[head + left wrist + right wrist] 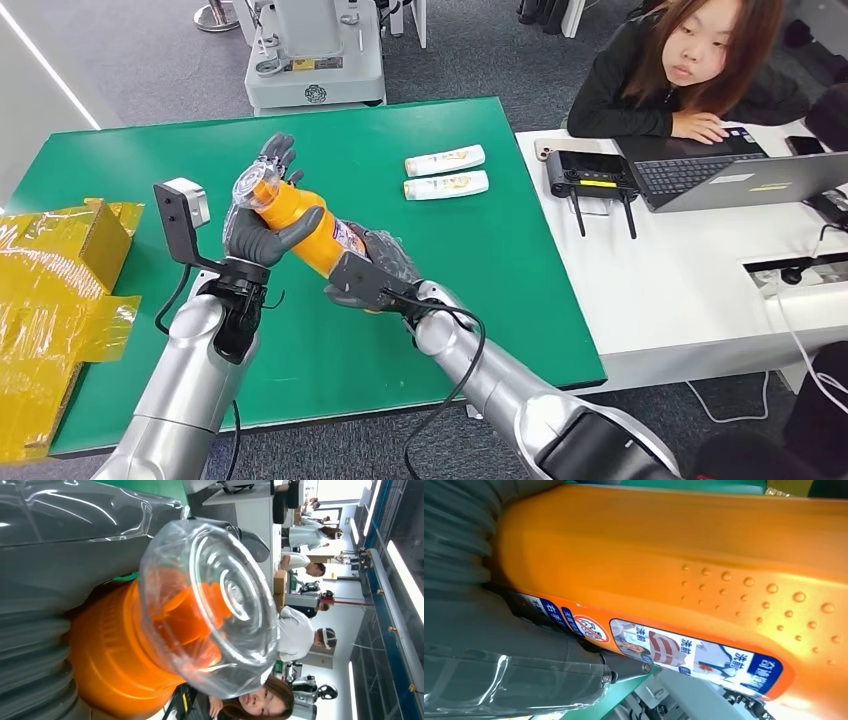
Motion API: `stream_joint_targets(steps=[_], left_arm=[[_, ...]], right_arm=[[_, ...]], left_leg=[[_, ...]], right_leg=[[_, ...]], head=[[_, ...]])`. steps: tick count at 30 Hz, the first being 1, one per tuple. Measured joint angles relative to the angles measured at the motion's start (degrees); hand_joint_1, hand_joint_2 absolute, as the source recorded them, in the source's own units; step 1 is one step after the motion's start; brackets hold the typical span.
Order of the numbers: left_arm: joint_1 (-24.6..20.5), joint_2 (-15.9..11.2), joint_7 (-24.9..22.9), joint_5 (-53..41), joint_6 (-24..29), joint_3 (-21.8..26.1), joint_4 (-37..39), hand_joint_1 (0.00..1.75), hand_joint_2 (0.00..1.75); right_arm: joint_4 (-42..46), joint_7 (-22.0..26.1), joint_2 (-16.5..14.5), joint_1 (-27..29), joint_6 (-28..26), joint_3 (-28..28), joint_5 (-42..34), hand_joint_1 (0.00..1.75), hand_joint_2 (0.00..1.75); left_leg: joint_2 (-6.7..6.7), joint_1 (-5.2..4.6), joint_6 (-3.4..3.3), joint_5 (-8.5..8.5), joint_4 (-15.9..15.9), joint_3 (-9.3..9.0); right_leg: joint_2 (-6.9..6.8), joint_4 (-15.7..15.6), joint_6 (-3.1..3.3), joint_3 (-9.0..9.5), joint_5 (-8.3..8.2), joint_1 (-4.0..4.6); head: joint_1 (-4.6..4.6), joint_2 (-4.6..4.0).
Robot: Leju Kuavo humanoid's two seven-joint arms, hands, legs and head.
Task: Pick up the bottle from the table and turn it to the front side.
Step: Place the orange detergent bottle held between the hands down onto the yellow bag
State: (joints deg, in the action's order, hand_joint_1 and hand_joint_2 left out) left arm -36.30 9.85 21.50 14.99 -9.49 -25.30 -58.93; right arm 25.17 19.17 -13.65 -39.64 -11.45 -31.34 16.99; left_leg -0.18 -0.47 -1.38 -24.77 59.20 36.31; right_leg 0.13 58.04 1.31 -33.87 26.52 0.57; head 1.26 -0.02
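- An orange bottle [300,228] with a clear cap is being held above the green table [480,300], tilting with the cap end pointing to the far left.
- The left hand [262,225] is gripping the bottle near its cap end, fingers wrapping around it.
- The right hand [372,275] is holding the bottle's lower end.
- Two white tubes [446,172] are lying side by side on the table, on the far right, well apart from the bottle.
- Yellow packaging [55,300] is sitting at the table's left edge.
- A person [680,65] is sitting at the white desk [680,290] on the right, beside a laptop [720,175].
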Motion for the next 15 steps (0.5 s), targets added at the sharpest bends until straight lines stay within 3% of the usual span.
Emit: stream_joint_targets(steps=[1,4,5,9,13,15], left_arm=[[0.0,-0.1,-0.1,0.0,-0.2,0.1,0.0,0.3,1.75],[0.1,-0.5,-0.9,0.1,-2.1,0.4,0.0,1.6,1.75],[0.1,-0.6,-1.3,0.0,-3.1,0.4,0.0,1.73,1.75],[0.0,-1.1,-3.2,0.4,-8.9,0.5,0.3,1.72,1.75],[-0.3,-1.0,-4.4,1.9,-12.0,0.5,1.0,1.53,1.75],[-0.8,-1.0,-5.2,3.4,-13.4,0.5,1.4,1.54,1.75]], right_arm=[[0.0,-0.1,0.0,0.0,0.0,-0.1,0.0,1.75,1.75],[-0.3,0.0,0.0,0.1,-0.1,-0.2,0.1,1.75,1.75],[-0.4,0.1,0.0,0.1,-0.4,-0.2,0.0,1.75,1.75],[-0.6,1.5,0.0,-0.1,-2.9,-0.1,-0.6,1.75,1.75],[-0.6,2.5,0.1,-0.4,-5.2,0.1,-1.2,1.75,1.75],[-0.5,3.2,0.1,-0.4,-7.5,0.1,-0.9,1.75,1.75]], left_leg=[[0.0,0.0,0.0,0.0,0.0,0.0],[0.01,0.0,0.0,0.0,0.0,0.0],[0.01,0.0,0.0,0.0,0.0,0.0],[0.0,0.0,0.0,0.0,0.0,0.0],[0.02,0.0,0.0,0.0,0.0,0.0],[-0.01,0.0,0.0,0.0,0.0,0.0]], right_leg=[[0.0,0.0,0.0,0.0,0.0,0.0],[0.01,0.0,0.0,-0.01,0.0,0.0],[0.01,0.0,0.0,-0.01,0.0,0.0],[0.0,0.0,0.0,-0.01,0.0,0.0],[0.02,0.0,0.0,-0.01,0.0,0.0],[-0.01,0.0,0.0,-0.01,0.0,0.0]], head=[[0.01,0.0],[0.0,0.0],[0.0,0.0],[0.0,0.0],[0.0,0.0],[0.0,0.0]])
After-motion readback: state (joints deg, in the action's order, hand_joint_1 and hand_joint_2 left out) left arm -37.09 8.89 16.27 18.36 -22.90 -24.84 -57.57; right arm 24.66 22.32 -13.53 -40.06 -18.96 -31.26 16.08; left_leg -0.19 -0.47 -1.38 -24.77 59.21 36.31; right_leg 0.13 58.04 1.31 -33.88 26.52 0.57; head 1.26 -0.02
